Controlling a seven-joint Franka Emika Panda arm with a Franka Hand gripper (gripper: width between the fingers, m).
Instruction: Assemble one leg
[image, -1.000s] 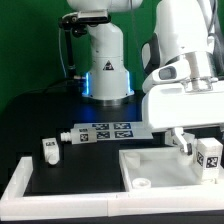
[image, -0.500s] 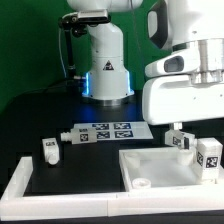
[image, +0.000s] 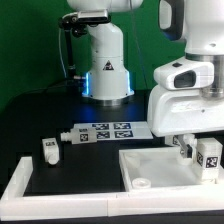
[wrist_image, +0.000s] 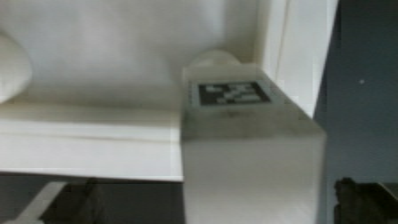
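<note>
Wrist view: a stubby white plastic leg with a black-and-white square tag sits by the big white square panel. The gripper is blurry, but I can tell it is apart.

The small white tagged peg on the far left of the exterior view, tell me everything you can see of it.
This small stubby white plastic-looking peg carries a black-and-white square tag on its camera-facing side. It rests alone on the black table, touched by nothing, just beyond the left end of the marker board in the exterior view and well left of the large white rimmed panel.
</note>
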